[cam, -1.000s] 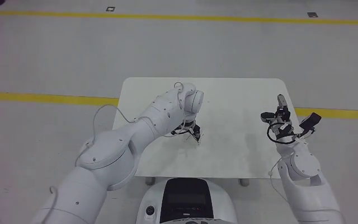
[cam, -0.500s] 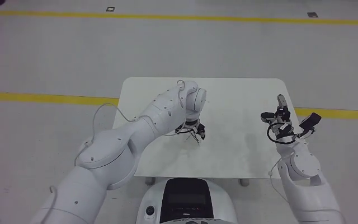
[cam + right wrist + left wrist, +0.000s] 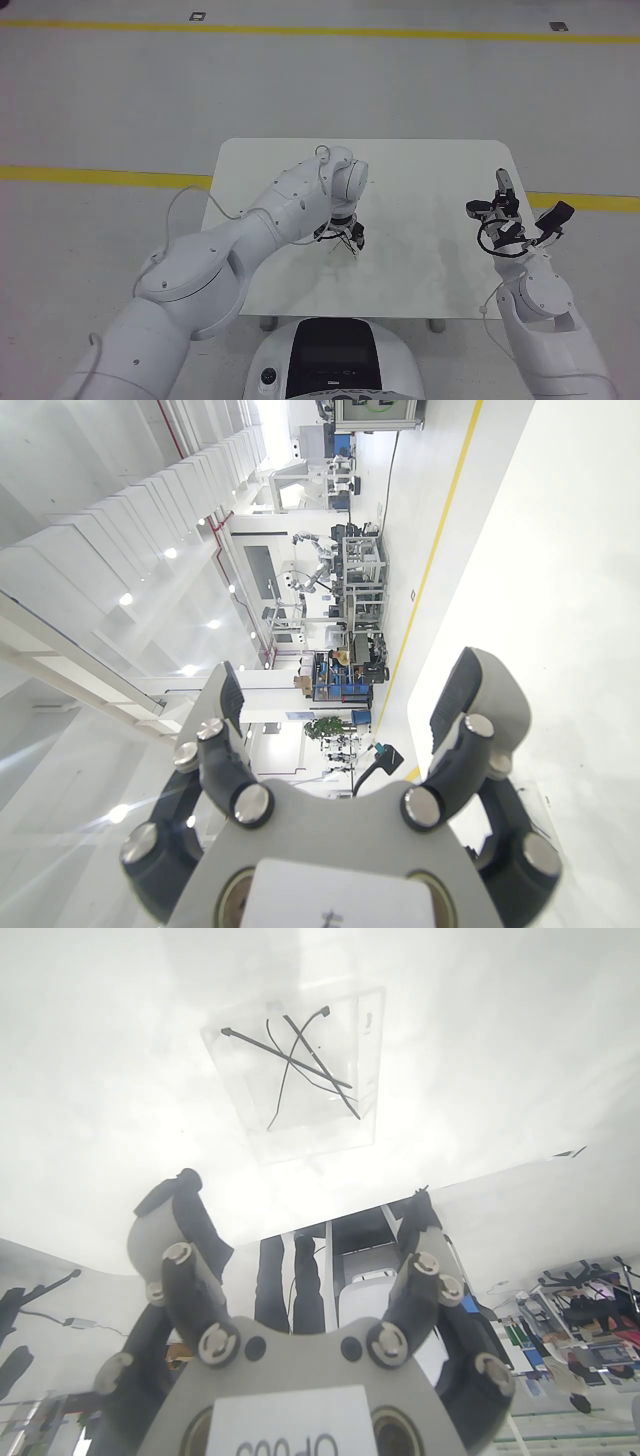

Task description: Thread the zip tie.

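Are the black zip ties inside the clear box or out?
Inside: several thin black zip ties lie crossed within the walls of the clear rectangular plastic box.

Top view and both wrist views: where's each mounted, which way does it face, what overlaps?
Top view: above the arms, looking down on the white table; both arms show, left gripper mid-table, right gripper near its edge.
Left wrist view: left wrist, facing past the open gripper at a clear box of zip ties.
Right wrist view: right wrist, facing past the open gripper over the table corner into the hall.
Shared: the table in all three; each gripper in top and own wrist view.
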Motion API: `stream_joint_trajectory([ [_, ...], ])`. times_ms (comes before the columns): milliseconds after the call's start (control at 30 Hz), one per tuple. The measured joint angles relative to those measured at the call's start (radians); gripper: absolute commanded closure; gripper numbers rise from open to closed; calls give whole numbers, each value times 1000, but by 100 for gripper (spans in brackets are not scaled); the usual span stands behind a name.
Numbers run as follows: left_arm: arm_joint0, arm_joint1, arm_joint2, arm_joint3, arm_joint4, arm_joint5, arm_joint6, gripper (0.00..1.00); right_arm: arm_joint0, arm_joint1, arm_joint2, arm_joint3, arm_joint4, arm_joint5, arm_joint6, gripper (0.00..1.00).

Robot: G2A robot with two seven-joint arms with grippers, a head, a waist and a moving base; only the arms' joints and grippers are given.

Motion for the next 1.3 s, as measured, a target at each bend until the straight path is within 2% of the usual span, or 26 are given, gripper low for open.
stream_joint_trajectory([
  [133, 6, 1, -4, -3, 3, 0, 6, 72, 0, 0, 0, 0, 0, 0, 0, 0],
  [367, 27, -1, -7, -6, -3, 0, 21, 74, 0, 0, 0, 0, 0, 0, 0, 0],
  [567, 37, -7, -8, 8, -4, 0, 47, 77, 0, 0, 0, 0, 0, 0, 0, 0],
  [667, 43, -12, -6, 22, 2, 0, 63, 82, 0, 0, 0, 0, 0, 0, 0, 0],
  [833, 54, -21, -12, 40, 0, 0, 107, 84, 0, 0, 0, 0, 0, 0, 0, 0],
  [1100, 63, -36, -11, 72, 7, -1, 140, 100, 0, 0, 0, 0, 0, 0, 0, 0],
  [1300, 68, -49, -8, 104, 2, -15, 144, 100, 0, 0, 0, 0, 0, 0, 0, 0],
])
